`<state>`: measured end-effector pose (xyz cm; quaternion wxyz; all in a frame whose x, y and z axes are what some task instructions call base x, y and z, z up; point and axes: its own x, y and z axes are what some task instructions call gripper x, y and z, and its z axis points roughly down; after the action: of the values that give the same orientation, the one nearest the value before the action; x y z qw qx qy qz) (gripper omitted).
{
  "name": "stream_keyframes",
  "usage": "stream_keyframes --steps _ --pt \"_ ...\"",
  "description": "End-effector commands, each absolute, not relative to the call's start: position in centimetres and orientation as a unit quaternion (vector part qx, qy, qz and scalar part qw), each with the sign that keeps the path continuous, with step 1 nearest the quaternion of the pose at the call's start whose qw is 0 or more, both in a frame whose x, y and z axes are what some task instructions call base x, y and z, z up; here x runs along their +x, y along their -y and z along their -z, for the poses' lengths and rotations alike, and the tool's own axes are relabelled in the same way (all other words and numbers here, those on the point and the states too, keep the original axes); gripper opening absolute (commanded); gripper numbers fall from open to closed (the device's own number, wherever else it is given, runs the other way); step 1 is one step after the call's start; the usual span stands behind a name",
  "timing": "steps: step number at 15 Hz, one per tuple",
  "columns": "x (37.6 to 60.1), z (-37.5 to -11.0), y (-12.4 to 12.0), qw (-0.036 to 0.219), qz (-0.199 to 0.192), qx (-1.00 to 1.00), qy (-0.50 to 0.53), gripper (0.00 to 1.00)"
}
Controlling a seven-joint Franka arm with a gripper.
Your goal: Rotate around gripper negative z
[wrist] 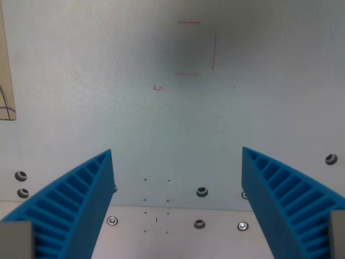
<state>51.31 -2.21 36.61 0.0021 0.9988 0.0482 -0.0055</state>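
Gripper (177, 156) spread wide, nothing between the two blue ribbed fingers (81, 199), one rising from each lower corner. Hangs above a pale board (108, 81) filling most of the wrist view. Lower down, a lighter plate (178, 229) across the bottom edge, studded with screws (201, 191) and tiny holes. Tan strip (6, 70) at the wrist view's left edge. Thin red lines (214, 52) near the top, forming a partial rectangle; a small red mark (157, 87) just below-left of them.
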Motion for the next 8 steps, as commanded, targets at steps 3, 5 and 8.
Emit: stream_keyframes --steps 3,5,8 --pt "51.29 -36.88 2.29 0.002 0.003 0.992 -0.123 1.00" --pt "51.29 -36.88 2.29 0.002 0.003 0.991 -0.134 1.00" --pt "51.29 -36.88 2.29 0.002 0.003 0.988 -0.152 1.00"
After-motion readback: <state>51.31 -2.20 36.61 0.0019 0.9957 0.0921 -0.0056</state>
